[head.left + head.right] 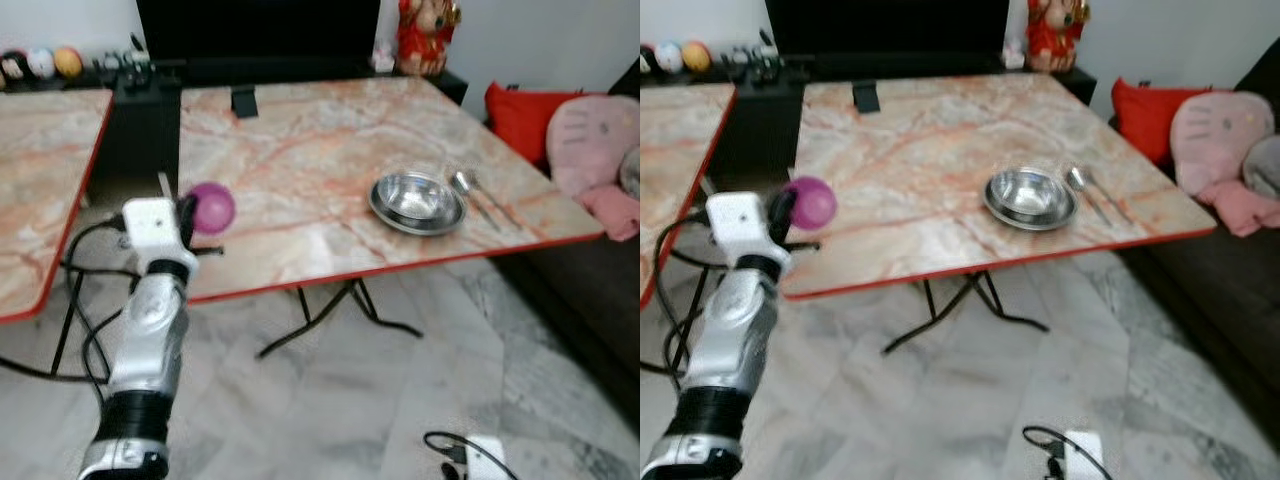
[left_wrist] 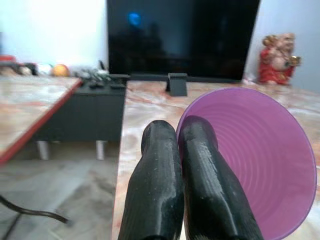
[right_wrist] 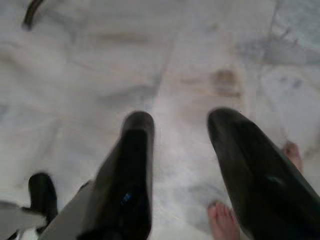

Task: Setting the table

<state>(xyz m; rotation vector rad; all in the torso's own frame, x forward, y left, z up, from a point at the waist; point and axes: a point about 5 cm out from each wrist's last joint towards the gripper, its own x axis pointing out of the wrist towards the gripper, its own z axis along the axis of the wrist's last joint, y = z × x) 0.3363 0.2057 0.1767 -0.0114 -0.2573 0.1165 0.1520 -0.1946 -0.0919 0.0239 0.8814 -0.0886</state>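
The left hand pinches a purple cup's rim at the tabletop edge; that thin grip could slip, dropping it short. The right hand hangs open above the floor.

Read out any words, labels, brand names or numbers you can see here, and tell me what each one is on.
No readable text.
The purple plastic cup, pinched at its rim by the left gripper, is plain.
The round steel bowl and metal spoon on the marble-patterned table show no markings.
The dark television screen shows no legible logo.
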